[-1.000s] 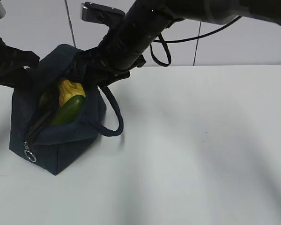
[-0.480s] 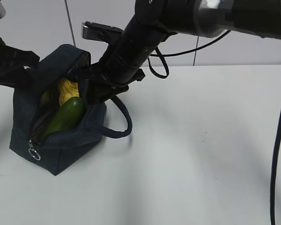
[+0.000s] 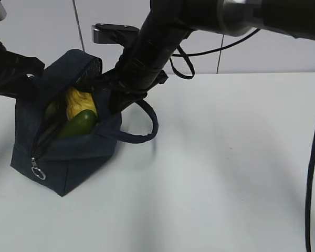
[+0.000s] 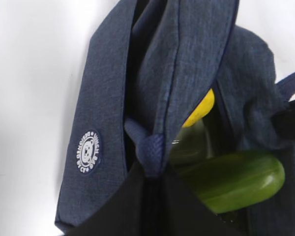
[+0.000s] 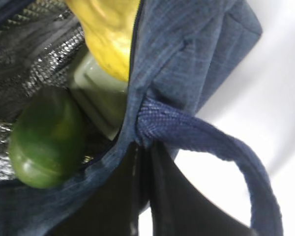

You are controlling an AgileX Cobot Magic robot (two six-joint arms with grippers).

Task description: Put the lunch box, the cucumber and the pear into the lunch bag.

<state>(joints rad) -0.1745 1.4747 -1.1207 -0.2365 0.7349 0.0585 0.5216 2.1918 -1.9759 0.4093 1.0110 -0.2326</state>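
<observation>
Now: lunch bag (image 3: 68,157) on surface (image 3: 226,173), soft, floppy, heavy when full | pear (image 3: 76,102), cucumber (image 3: 79,124), lunch box (image 5: 96,93) inside | left hand (image 4: 150,169), right hand (image 5: 142,157) pinched shut on bag rim | best hold: padded handle (image 3: 142,128)

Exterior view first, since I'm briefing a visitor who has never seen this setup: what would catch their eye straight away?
The dark navy lunch bag at the table's left, gaping open, with the yellow pear and green cucumber poking out. Then the big black right arm slanting down from the top, its right claw pinched shut on the bag's rim beside the loop handle. The pale green lunch box shows clearly only in the wrist views.
</observation>
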